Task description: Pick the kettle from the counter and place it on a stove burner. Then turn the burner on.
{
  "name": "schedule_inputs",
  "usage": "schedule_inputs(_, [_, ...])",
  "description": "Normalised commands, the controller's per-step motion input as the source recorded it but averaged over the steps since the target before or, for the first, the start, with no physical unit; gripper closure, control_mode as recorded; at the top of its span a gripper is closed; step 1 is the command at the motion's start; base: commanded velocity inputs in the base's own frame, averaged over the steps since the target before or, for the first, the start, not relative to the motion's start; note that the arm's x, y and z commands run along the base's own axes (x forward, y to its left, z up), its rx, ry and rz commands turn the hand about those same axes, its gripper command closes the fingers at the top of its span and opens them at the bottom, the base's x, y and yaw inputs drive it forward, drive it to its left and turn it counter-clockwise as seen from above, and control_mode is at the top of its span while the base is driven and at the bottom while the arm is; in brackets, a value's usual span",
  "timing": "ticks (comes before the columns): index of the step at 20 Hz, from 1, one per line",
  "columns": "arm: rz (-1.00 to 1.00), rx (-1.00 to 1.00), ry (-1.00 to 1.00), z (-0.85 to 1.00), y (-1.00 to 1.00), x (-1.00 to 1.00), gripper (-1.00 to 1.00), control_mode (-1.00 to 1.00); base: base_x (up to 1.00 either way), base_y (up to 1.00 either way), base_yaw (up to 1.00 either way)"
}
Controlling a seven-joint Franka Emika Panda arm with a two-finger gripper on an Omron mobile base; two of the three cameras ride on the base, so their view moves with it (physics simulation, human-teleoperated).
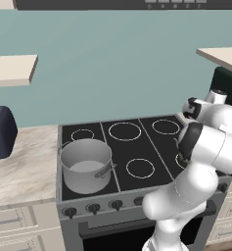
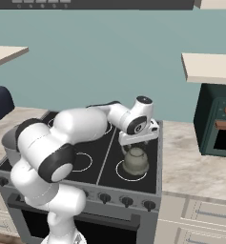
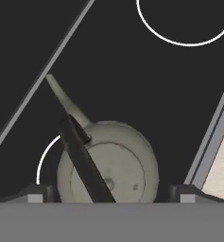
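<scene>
The small grey-green kettle (image 2: pixel 135 162) stands upright on the front right stove burner (image 2: pixel 119 172) of the black cooktop. In the hand view the kettle (image 3: pixel 118 165) is seen from above, its dark handle running across the lid and its spout pointing up-left, over the burner ring (image 3: pixel 41 163). My gripper (image 2: pixel 136 143) hangs just above the kettle. It is open: in the hand view the gripper (image 3: pixel 111 196) has its fingertips (image 3: pixel 35 194) wide apart on either side of the kettle, touching nothing. The beige counter (image 2: pixel 190 162) lies to the right of the stove.
A large steel pot (image 1: pixel 85 166) sits on the front left burner. A row of knobs (image 2: pixel 126 201) lines the stove front. A dark toaster (image 1: pixel 0 132) stands on the left counter, and a dark green oven-like appliance (image 2: pixel 217 119) at the right.
</scene>
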Motion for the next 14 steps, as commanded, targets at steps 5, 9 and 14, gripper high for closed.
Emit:
schedule_inputs(5, [0.00,0.00,-0.14,0.02,0.00,-0.02,-1.00,-1.00,0.00,0.00,0.00])
schedule_inputs(9, [0.00,0.00,-0.42,0.28,0.00,-0.37,-1.00,-1.00,0.00,0.00,0.00])
schedule_inputs(14, [0.00,0.00,-0.50,0.54,0.01,-0.34,-1.00,-1.00,0.00,0.00,0.00])
